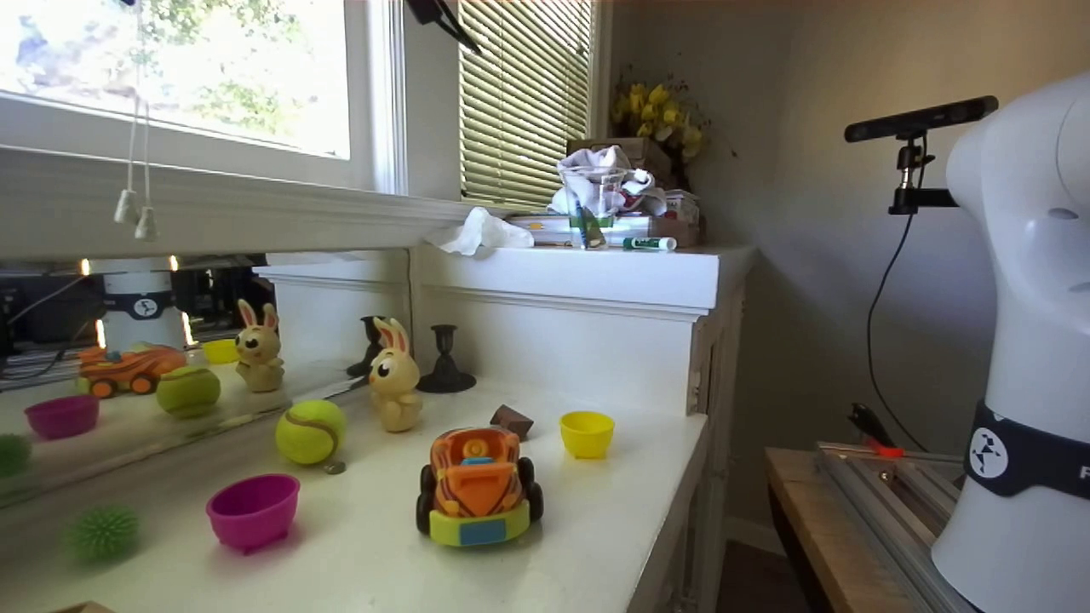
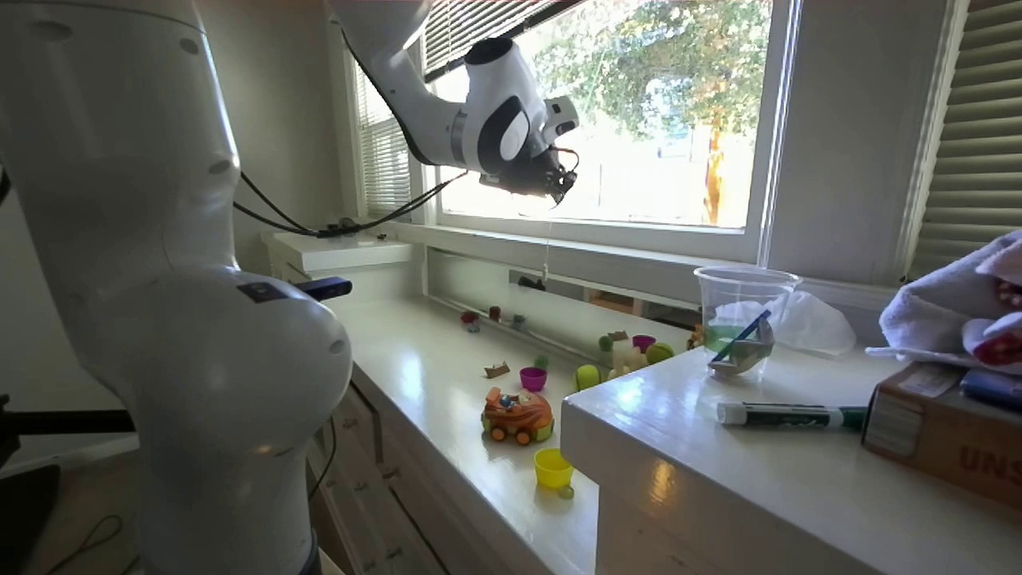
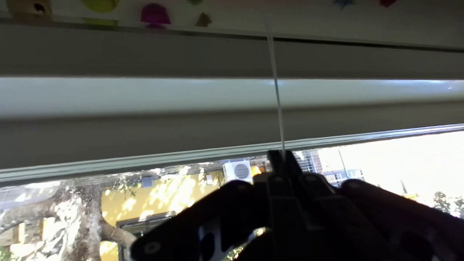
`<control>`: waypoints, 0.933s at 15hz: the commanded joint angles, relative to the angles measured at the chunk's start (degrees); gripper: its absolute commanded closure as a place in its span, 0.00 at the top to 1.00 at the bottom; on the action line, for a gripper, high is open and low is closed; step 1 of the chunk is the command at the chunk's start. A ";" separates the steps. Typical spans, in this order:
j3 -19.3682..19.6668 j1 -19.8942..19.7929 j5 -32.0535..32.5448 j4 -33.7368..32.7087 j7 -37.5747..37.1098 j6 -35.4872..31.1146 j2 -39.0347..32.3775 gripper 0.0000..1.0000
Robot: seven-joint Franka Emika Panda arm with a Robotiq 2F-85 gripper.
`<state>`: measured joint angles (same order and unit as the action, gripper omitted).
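In the wrist view my gripper (image 3: 284,156) is shut on a thin white blind cord (image 3: 277,90), which runs down from between the fingertips toward the counter. An exterior view shows the gripper (image 2: 557,198) high in front of the bright window, pointing at the glass, with the cord (image 2: 548,243) hanging beneath it. Two white cord pulls (image 1: 126,207) dangle at the cord's lower end, just in front of the sill in an exterior view. Darkness around the fingers blurs exactly how the cord sits between them.
Below lies a white counter with an orange toy car (image 1: 477,485), magenta cup (image 1: 254,513), yellow cup (image 1: 587,434), tennis ball (image 1: 311,432) and rabbit toy (image 1: 396,379). A mirror (image 1: 332,340) backs it. A clear plastic cup (image 2: 738,319) stands on the raised ledge.
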<state>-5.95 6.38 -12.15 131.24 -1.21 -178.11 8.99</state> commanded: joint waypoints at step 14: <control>7.89 10.19 -10.95 1.22 8.15 15.37 1.75 0.00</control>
<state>2.07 14.68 -21.31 130.09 5.91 -167.17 12.03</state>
